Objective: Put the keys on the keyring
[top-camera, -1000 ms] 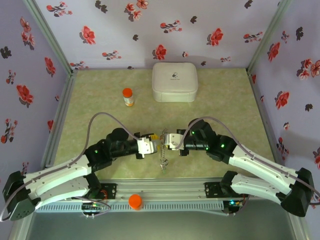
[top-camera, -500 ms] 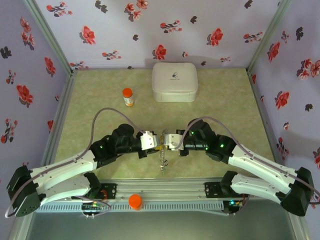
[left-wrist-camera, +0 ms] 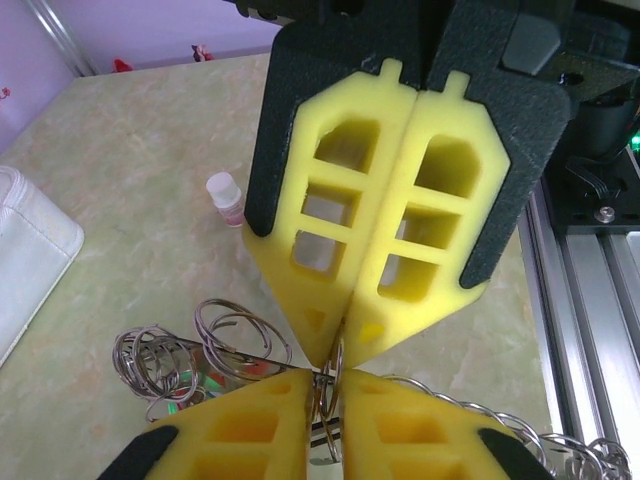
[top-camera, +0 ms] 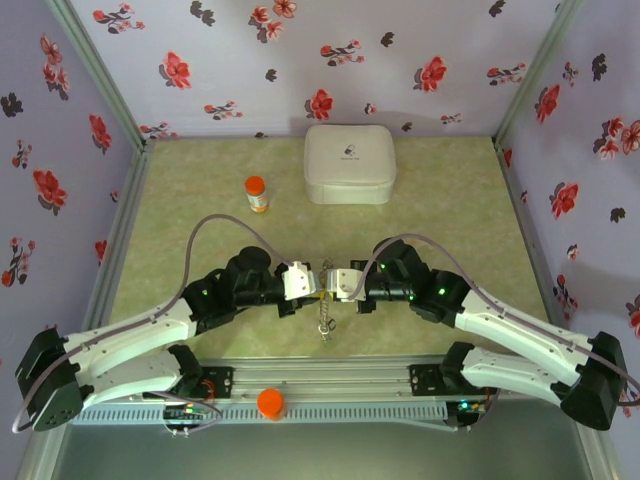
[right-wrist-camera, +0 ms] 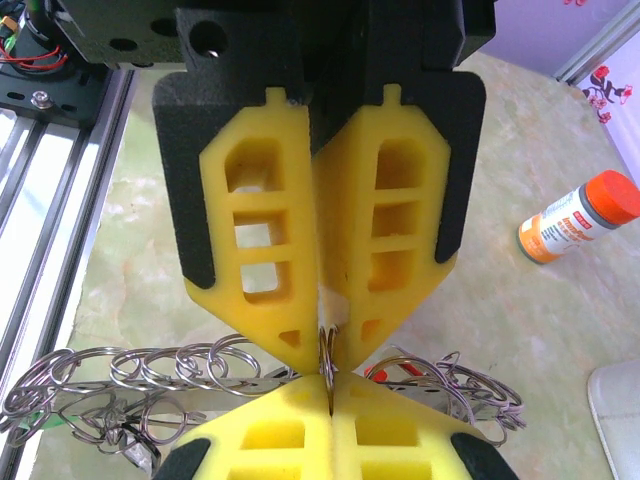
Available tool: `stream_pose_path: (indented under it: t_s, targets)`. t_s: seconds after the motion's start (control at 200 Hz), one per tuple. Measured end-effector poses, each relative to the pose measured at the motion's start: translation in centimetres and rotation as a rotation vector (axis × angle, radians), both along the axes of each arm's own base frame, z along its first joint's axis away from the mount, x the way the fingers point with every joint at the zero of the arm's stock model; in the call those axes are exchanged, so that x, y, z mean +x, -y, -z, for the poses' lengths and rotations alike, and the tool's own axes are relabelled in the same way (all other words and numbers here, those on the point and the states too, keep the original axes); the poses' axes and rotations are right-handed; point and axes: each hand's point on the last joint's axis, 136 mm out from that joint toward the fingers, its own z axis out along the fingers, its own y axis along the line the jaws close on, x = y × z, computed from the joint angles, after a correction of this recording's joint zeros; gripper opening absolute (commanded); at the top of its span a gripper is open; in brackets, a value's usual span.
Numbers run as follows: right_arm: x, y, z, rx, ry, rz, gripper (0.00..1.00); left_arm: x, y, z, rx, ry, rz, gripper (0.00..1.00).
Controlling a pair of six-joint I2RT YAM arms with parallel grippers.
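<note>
Well above the table [top-camera: 200, 230], at 6 o'clock from the white case [top-camera: 348, 163], the left gripper [top-camera: 316, 287] and right gripper [top-camera: 328, 284] are set tip to tip from 9 and 3 o'clock. The right is pressed together and the left is still closing, with the thin keyring [right-wrist-camera: 326, 355] between them. The keys [top-camera: 325, 322], bunched with wire loops, are seen hanging toward 6 o'clock from the pinch; whether any is threaded cannot be told, so threading is judged unfinished.

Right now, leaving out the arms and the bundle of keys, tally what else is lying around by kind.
Bottles: 2, the orange-capped bottle and the small white-capped bottle
White case: 1
Orange round piece at the near edge: 1
Total: 4
</note>
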Motion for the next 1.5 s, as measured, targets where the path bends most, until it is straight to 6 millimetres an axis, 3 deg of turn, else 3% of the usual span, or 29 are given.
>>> stream_pose_path:
  t_s: [0.34,0.5,0.555,0.67,0.75,0.815,0.955,1.07,1.215,1.37,1.5]
  targets:
    - [0.1,0.0,0.0,-0.001,0.001,0.003,0.00,0.0,0.0,0.0,0.004,-0.002,0.000,0.12]
    - [0.2,0.0,0.2,-0.008,-0.001,0.006,0.00,0.0,0.0,0.2,0.010,-0.002,0.001,0.06]
    - [0.2,0.0,0.3,-0.012,-0.003,0.008,0.00,0.0,0.0,0.3,0.015,0.001,0.003,0.00]
    - [0.2,0.0,0.4,-0.014,-0.004,0.010,0.00,0.0,0.0,0.3,0.017,0.000,0.003,0.00]
    - [0.4,0.0,0.3,-0.007,-0.008,0.024,0.26,0.3,0.0,0.2,0.012,-0.003,-0.013,0.00]
    - [0.6,0.1,0.0,0.016,-0.004,0.047,0.40,0.5,-0.1,0.1,0.001,-0.017,-0.039,0.00]
    - [1.3,1.5,-2.3,0.116,0.005,0.125,0.44,2.3,-1.3,-0.4,-0.038,-0.084,-0.216,0.00]
    - [1.8,2.9,-4.6,0.212,0.002,0.196,0.38,4.4,-2.8,-0.5,-0.083,-0.208,-0.438,0.00]
    - [0.8,2.1,-5.6,0.283,-0.076,0.169,0.31,6.3,-4.2,-0.5,-0.114,-0.392,-0.681,0.00]
    - [-1.2,-1.2,-4.6,0.310,-0.217,0.088,0.30,7.6,-4.7,-1.4,-0.153,-0.562,-0.876,0.00]
    - [-1.9,-3.3,-1.8,0.319,-0.315,0.091,0.36,8.1,-5.0,-1.9,-0.178,-0.696,-1.011,0.00]
